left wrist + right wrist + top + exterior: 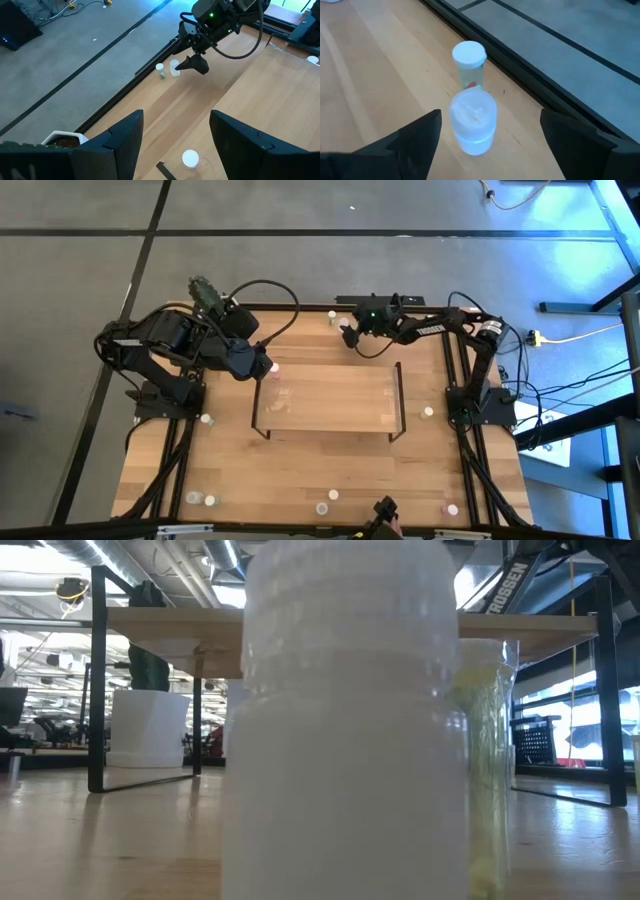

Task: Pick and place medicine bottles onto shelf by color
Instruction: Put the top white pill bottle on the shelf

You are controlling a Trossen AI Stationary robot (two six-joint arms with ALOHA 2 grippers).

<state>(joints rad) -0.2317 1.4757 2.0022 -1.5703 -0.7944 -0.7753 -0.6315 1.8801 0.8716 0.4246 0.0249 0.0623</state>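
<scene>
Bottles: two upright medicine bottles [333, 319] stood at 9 o'clock of right gripper [350, 336], fingers spread, empty; left gripper [264, 368] unclenched, farther, by shelf [330, 395].

Passage at the table's far edge is being narrowed by two bottles [472, 125] standing close together, flanked by the spread fingers of the right gripper [348, 335]. The table's middle is being occupied by the shelf [330, 395], whose left end is being crowded by the left gripper [268, 368], fingers parted. Wide bare wood [330, 465] is being left between the shelf and the near edge, where scattered bottles [333, 494] are standing.
</scene>
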